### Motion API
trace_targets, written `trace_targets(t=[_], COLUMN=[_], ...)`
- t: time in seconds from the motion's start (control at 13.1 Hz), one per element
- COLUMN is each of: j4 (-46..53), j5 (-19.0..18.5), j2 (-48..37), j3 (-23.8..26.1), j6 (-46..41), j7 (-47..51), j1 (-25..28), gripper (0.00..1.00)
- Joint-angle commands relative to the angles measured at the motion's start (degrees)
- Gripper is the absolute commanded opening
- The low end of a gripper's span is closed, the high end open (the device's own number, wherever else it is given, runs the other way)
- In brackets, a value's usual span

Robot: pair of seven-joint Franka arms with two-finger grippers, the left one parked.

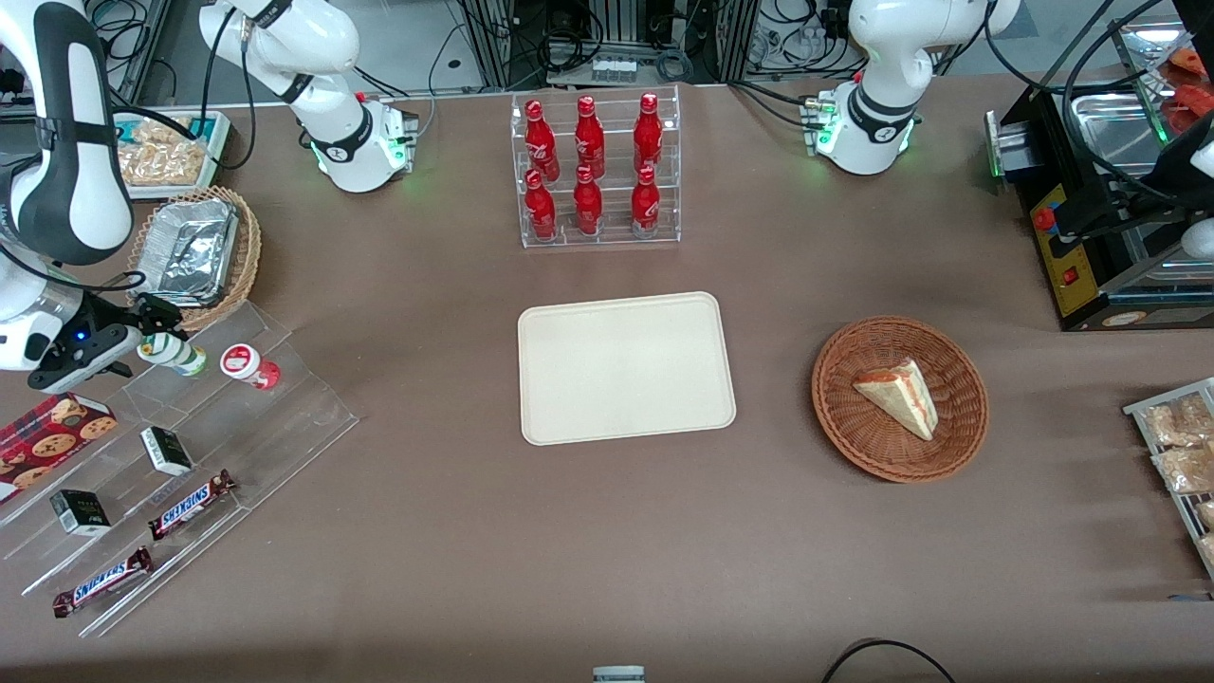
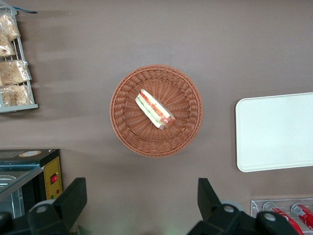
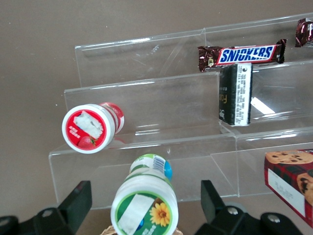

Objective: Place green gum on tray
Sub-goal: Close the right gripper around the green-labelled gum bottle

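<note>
Here the green gum (image 3: 144, 205) stands on the clear stepped shelf (image 1: 218, 417), between the open pincer (image 1: 156, 332) fingers; likely light, rigid, smooth plastic, best squeezed mid-body below the lid.

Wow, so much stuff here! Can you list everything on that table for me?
Green gum: 1, green-white, on clear stand
Red gum: 1, red-white, beside green gum
Tray: 1, cream, table centre
Snickers: 2, brown, on stand
Black boxes: 2, on stand
Cookie box: 1, red, on stand
Red bottles: 6, in clear rack
Basket: 1, brown, holds sandwich
Foil pan: 1, silver, in second basket
Tool: 1, black, open, around green gum
</note>
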Motion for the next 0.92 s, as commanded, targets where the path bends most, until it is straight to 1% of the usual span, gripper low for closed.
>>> trace_targets(t=[0.0, 0.84], j4=[-2.0, -3.7], j5=[1.1, 1.1], j2=[-1.1, -1.2], j3=[0.0, 0.0], j6=[2.4, 2.6], j7=[-1.5, -1.5], j1=[-0.6, -1.9], gripper=[0.99, 0.99])
